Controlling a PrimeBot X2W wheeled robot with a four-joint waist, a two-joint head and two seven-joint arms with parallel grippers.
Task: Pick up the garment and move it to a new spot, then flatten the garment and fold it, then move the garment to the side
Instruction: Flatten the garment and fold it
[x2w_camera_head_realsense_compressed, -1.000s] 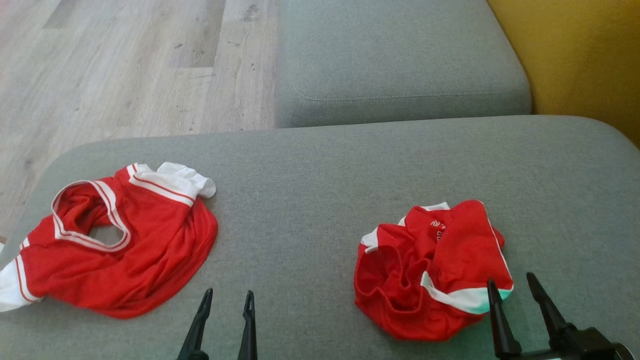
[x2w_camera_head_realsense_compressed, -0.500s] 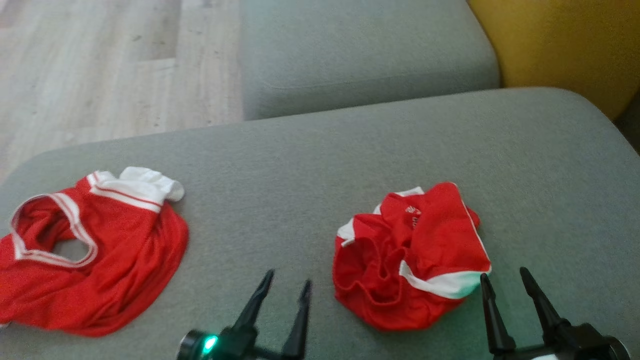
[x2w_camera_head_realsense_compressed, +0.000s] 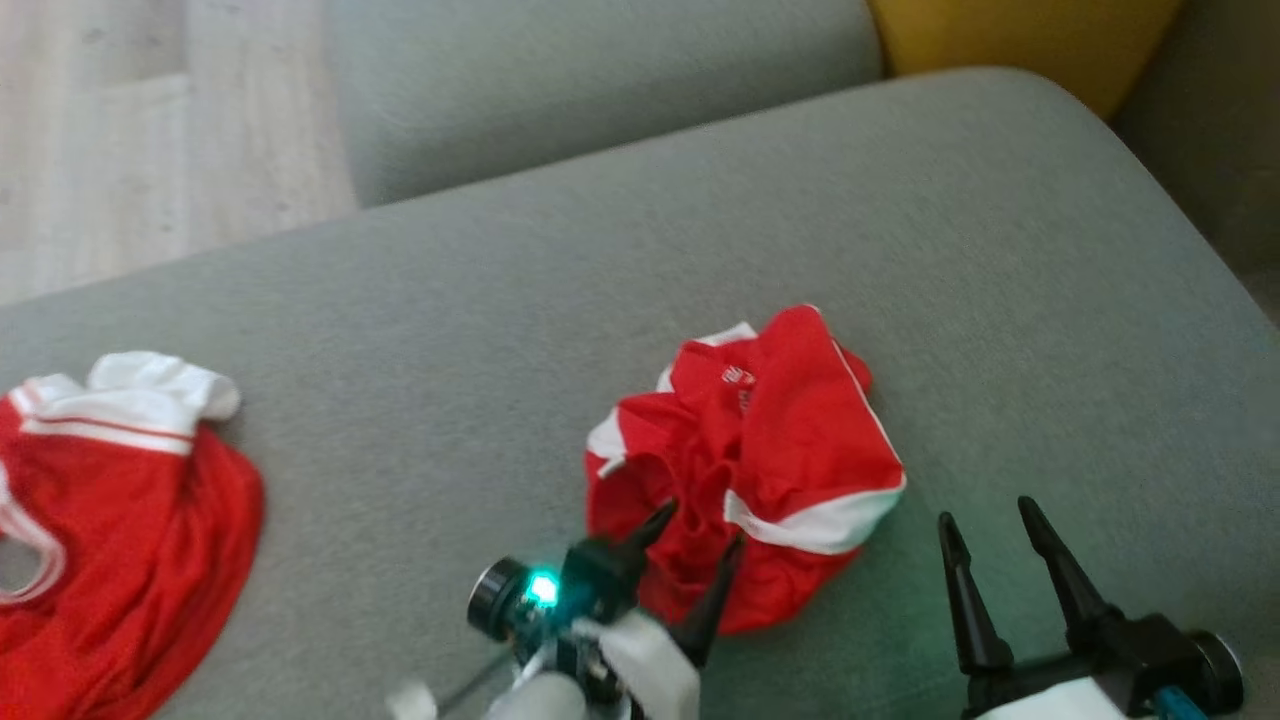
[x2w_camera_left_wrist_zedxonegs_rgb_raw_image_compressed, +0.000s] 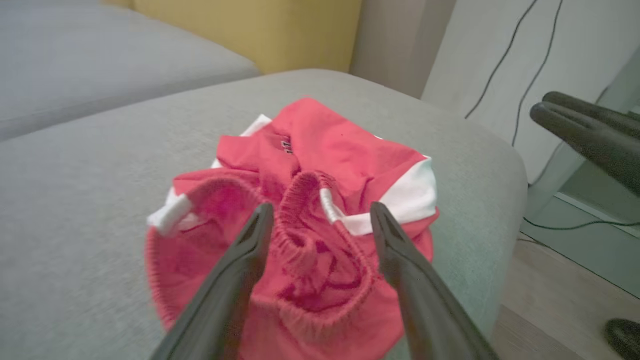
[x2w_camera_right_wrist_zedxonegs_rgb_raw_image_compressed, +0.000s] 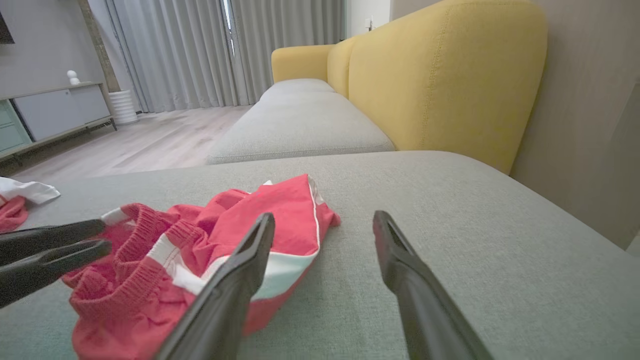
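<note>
Crumpled red garment (x2w_camera_head_realsense_compressed: 745, 470) with white trim, heaped on a grey cushion (x2w_camera_head_realsense_compressed: 450, 320), elastic waistband bunched uppermost. Directly under and ahead of the left gripper (x2w_camera_head_realsense_compressed: 702, 528), fingers spread wide and empty, tips straddling the waistband folds in the left wrist view. Impossible to tell whether they touch the cloth.

Just to the left of the right gripper (x2w_camera_head_realsense_compressed: 987, 512), also spread wide with nothing between its fingers, hovering over bare cushion beside the garment's white-banded edge. In the right wrist view, one finger overlapping that white band, the other over plain grey fabric.

Well off to the left of the left gripper, a red jersey (x2w_camera_head_realsense_compressed: 110, 540) with white-striped trim, lying on the same cushion and cut by the frame's edge. Beyond both grippers, a second grey cushion (x2w_camera_head_realsense_compressed: 600, 90), a yellow sofa back (x2w_camera_right_wrist_zedxonegs_rgb_raw_image_compressed: 440, 75) and pale wood floor (x2w_camera_head_realsense_compressed: 100, 150). To the right of the left gripper, past the cushion's edge, dark cables (x2w_camera_left_wrist_zedxonegs_rgb_raw_image_compressed: 500, 55) trailing down a pale wall.
</note>
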